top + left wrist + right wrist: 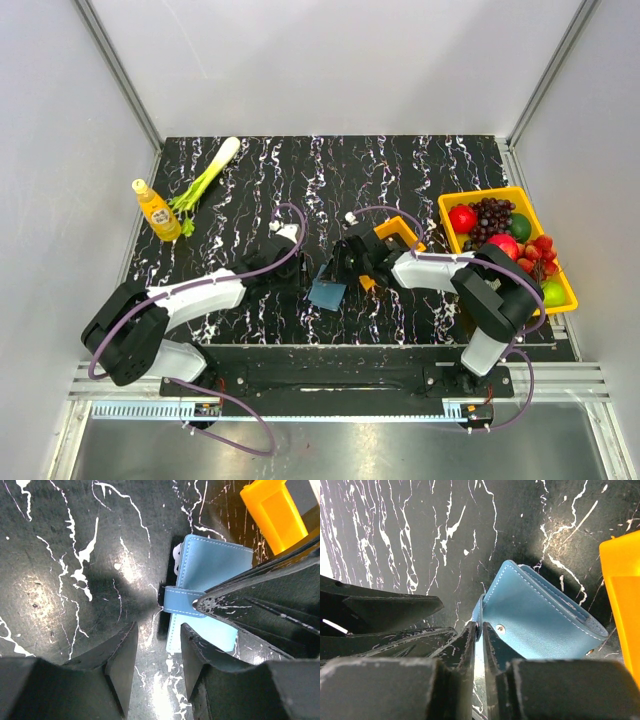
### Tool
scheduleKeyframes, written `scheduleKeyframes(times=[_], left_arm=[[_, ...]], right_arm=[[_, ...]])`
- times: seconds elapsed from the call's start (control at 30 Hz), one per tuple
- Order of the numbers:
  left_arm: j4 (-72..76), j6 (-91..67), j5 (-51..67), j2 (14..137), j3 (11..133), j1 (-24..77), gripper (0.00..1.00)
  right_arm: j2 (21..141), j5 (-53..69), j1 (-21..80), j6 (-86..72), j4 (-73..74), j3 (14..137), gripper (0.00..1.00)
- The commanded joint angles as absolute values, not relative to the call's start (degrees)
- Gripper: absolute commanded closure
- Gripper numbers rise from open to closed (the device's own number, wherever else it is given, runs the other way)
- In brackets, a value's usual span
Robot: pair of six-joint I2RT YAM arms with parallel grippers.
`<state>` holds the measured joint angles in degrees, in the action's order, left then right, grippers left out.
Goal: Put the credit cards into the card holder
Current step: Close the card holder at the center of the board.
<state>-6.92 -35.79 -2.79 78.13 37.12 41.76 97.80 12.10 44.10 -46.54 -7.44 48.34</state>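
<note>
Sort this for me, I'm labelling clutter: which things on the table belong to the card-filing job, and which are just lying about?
Job: blue card holder, right gripper pinching its flap; cards not clearly visible.
Lying about: orange tray, yellow fruit bin, yellow bottle, leek.

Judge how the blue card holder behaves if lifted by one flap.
Probably floppy: the card holder has one flap pinched in the right gripper and bent up from the rest, so it would likely hinge open, not lift flat. Thin, so probably light; may slide on the glossy table.
</note>
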Motion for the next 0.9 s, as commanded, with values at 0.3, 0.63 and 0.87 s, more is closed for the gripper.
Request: scheduleKeyframes(times=[0.3,0.63,0.87], left_arm=[[-4.3,-35.2,-1.9,78.0,35.2,41.5,0.56],[-4.7,-33.8,-4.0,78.1,36.5,44.4,0.56],[-5.4,-34.0,-5.0,79.6,37.6,45.5,0.57]], right_arm=[[96.3,8.8,44.2,-44.1,-2.8,51.1,0.98],[95.1,3.6,45.7,-41.0,5.8,54.8,0.99],[95.3,4.0,45.7,-41.0,6.5,54.9,0.85]])
